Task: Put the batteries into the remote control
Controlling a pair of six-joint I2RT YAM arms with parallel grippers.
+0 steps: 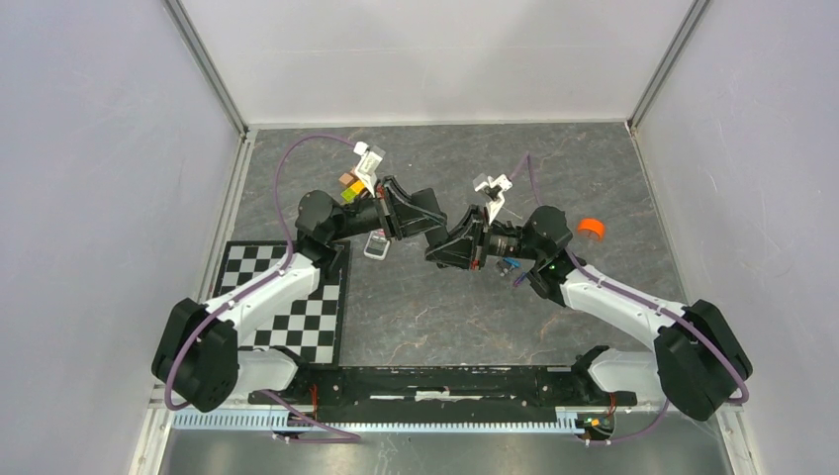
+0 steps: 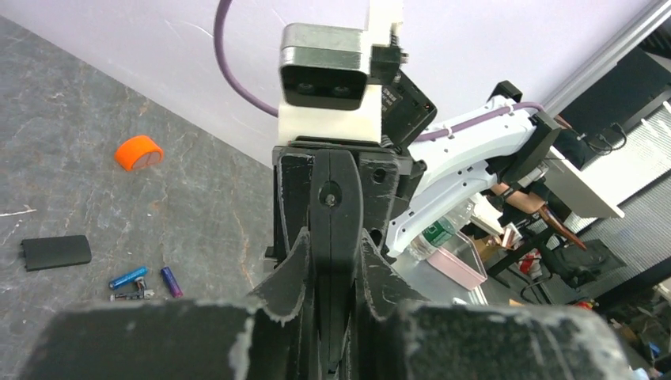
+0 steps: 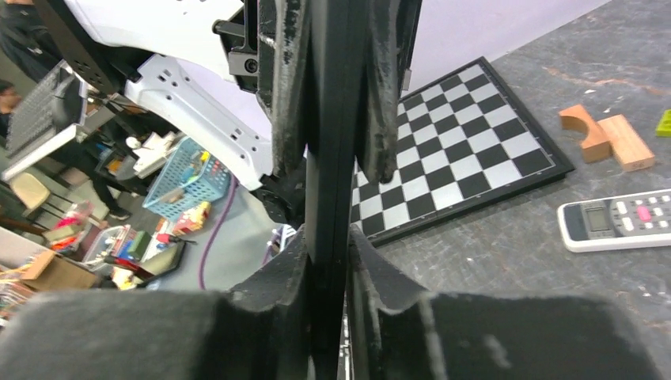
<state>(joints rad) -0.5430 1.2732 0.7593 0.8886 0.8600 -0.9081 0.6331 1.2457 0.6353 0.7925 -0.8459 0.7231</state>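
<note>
Grey table (image 1: pixel 445 317) carries the job's batteries, and nothing is loaded yet. The blue battery (image 2: pixel 128 278) and the purple battery (image 2: pixel 171 281) lie loose side by side near an orange cap (image 2: pixel 138 152). A white remote (image 3: pixel 617 222) rests button face up beside the chessboard (image 3: pixel 467 134), well apart from them, its back hidden. The left gripper (image 2: pixel 332 245) and the right gripper (image 3: pixel 326 253) meet nose to nose above the table; each is clamped on an end of the slim black remote (image 3: pixel 336 119), so neither is free. By my reading the loading remains: fetch and seat 2 batteries.
</note>
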